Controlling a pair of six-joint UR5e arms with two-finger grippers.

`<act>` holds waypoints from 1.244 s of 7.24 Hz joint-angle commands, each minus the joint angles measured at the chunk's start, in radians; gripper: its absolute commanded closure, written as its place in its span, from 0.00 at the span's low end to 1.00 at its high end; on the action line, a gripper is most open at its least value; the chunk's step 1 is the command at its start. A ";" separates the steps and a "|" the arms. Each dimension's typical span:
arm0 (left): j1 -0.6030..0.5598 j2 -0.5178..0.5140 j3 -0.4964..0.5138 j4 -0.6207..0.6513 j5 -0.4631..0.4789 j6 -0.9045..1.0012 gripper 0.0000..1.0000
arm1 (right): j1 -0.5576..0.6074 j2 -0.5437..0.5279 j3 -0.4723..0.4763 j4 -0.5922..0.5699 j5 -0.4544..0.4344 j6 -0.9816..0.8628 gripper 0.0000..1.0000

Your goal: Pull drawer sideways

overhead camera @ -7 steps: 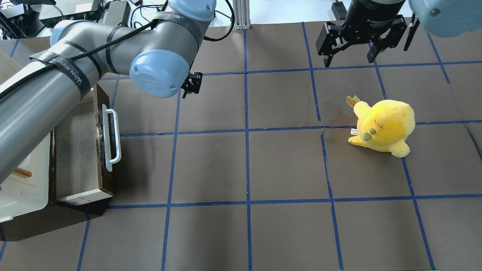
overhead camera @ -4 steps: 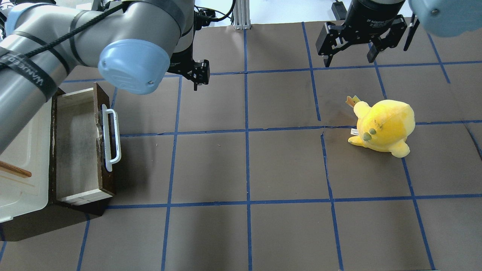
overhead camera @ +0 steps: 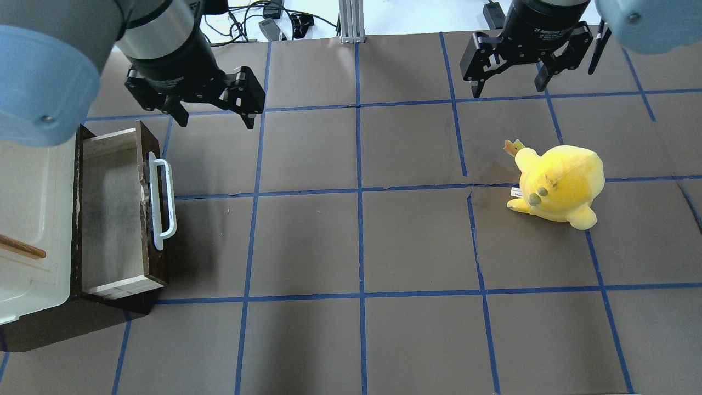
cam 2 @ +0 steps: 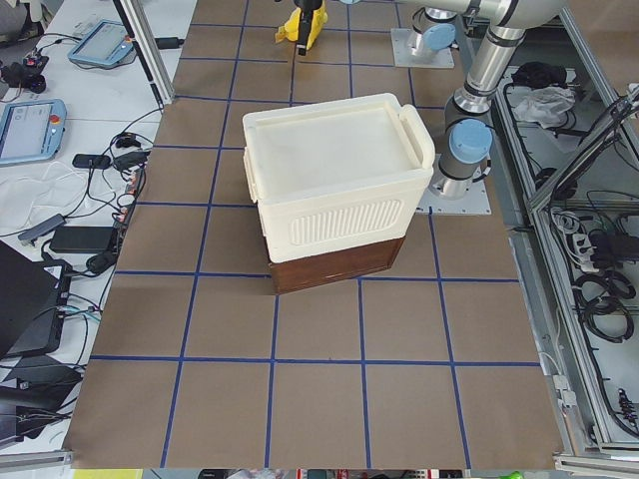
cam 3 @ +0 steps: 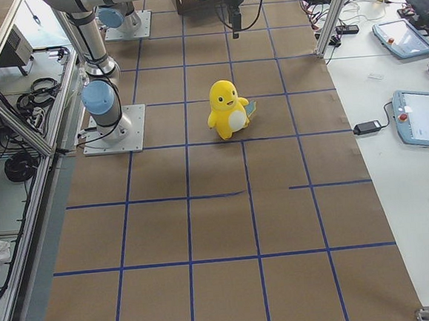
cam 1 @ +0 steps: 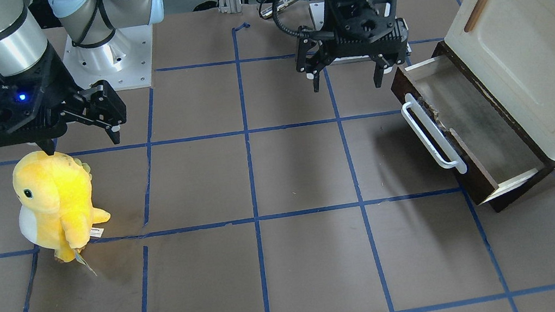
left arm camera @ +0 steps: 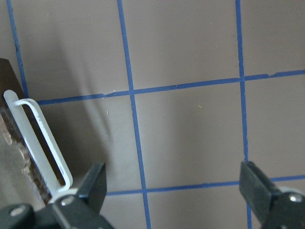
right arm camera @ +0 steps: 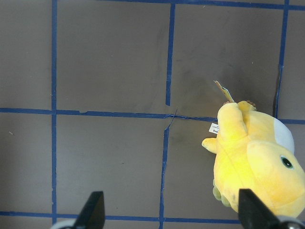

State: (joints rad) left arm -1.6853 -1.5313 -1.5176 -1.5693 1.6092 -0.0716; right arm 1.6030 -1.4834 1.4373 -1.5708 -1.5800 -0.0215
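Endgame, probably: hovering left gripper spread wide and empty, with pulled-out drawer just below and outboard of it; next either lifting clear or clasping white handle and pulling further sideways.

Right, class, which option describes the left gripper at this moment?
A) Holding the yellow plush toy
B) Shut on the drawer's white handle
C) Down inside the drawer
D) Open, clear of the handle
D: the left gripper hangs open over the table near one end of the drawer, nothing between its fingers, not touching the white handle.
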 commanded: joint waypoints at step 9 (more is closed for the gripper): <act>0.121 0.034 -0.056 0.055 0.049 0.012 0.00 | 0.000 0.000 0.000 0.000 0.000 0.000 0.00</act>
State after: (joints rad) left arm -1.5686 -1.4939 -1.5778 -1.5192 1.6374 -0.0650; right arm 1.6030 -1.4833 1.4374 -1.5708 -1.5800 -0.0215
